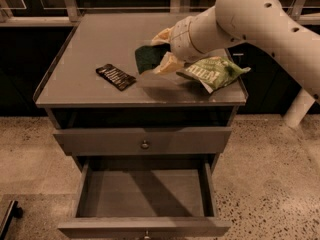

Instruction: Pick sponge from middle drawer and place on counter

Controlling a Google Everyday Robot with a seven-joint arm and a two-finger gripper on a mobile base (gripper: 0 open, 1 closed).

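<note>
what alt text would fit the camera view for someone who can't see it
A white robot arm's gripper holds a dark green sponge in its jaws over the grey counter, between a black snack bar wrapper and a green chip bag. Below, the middle drawer stands open and empty.

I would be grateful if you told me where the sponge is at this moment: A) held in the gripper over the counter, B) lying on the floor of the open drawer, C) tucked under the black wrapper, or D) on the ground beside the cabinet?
A: the sponge sits between the fingers of the gripper above the counter, while the open middle drawer shows only its bare floor.
</note>
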